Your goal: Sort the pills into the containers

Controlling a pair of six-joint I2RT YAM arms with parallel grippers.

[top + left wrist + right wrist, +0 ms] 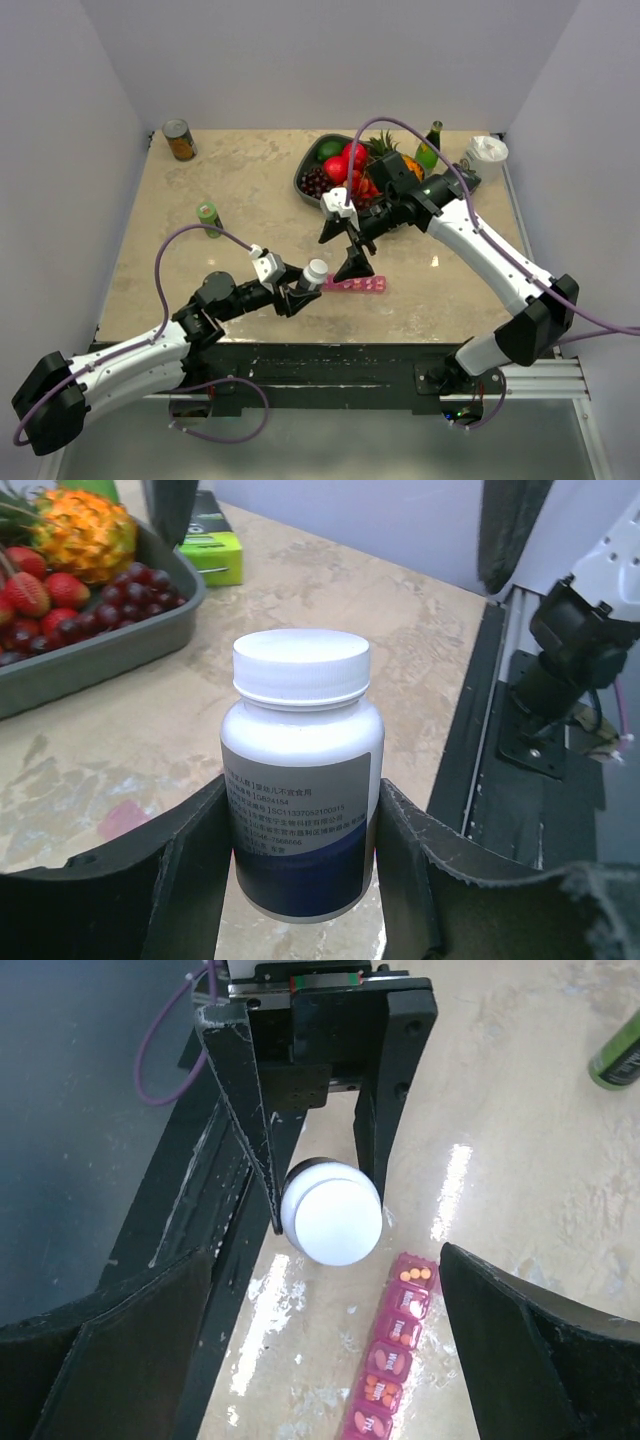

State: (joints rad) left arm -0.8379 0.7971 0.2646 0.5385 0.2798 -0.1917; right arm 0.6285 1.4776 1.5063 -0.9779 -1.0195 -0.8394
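1. The left pincer (303,287) is closed partway, its two fingers clamped against the sides of a white bottle (314,272). The bottle has a white screw cap and a label that is grey above and dark blue below. It is held near the front edge of the bench (160,250).
2. Just to the right of the bottle, the containers (356,284) lie flat on the bench: a pink see-through strip of small square compartments in a row. In the right wrist view, orange pills (415,1275) show inside several compartments.
3. The right pincer (342,250) hangs above the left end of the strip with its jaws spread wide and nothing between them. Its nearer finger does not touch the strip.
4. Further back on the left, a small green bottle (209,219) stands alone.
5. Behind the right pincer is a grey tray (303,185) of fruit, with a dark green bottle (431,148) to its right.
6. A tin can (180,140) stands at the far left corner.
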